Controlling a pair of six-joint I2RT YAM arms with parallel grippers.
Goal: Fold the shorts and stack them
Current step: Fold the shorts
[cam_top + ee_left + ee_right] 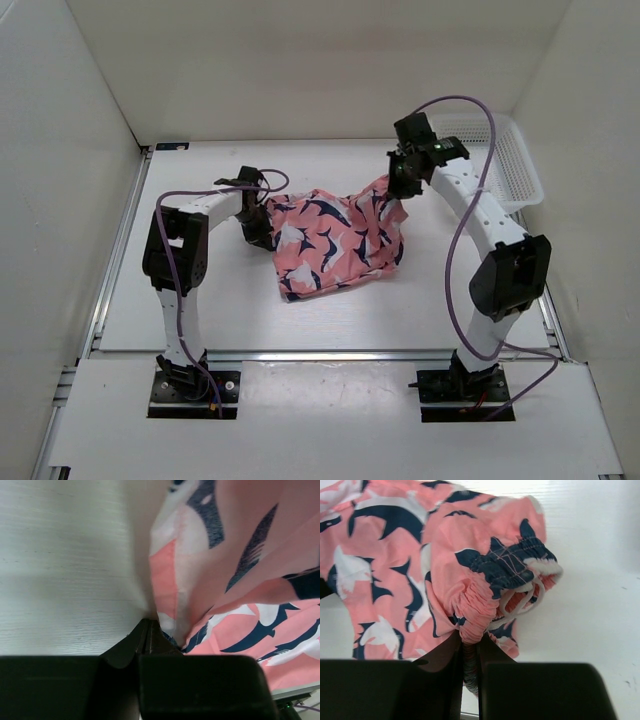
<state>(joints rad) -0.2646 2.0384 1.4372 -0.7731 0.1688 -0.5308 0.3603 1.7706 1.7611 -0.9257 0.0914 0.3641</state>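
The salmon-pink shorts (pixel 335 243) with navy-and-white shark shapes hang stretched between my two grippers in the middle of the table (pixel 200 310), their lower edge resting on it. My left gripper (pixel 256 222) is shut on the left edge of the shorts (pixel 172 587); its jaws meet at the fabric corner (pixel 155 630). My right gripper (pixel 402 178) is shut on the gathered elastic waistband (pixel 475 620) and holds that end raised. A white drawstring (pixel 522 602) loops beside the waistband.
A white plastic mesh basket (pixel 505 165) stands at the back right corner, just behind my right arm. White walls enclose the table on the left, back and right.
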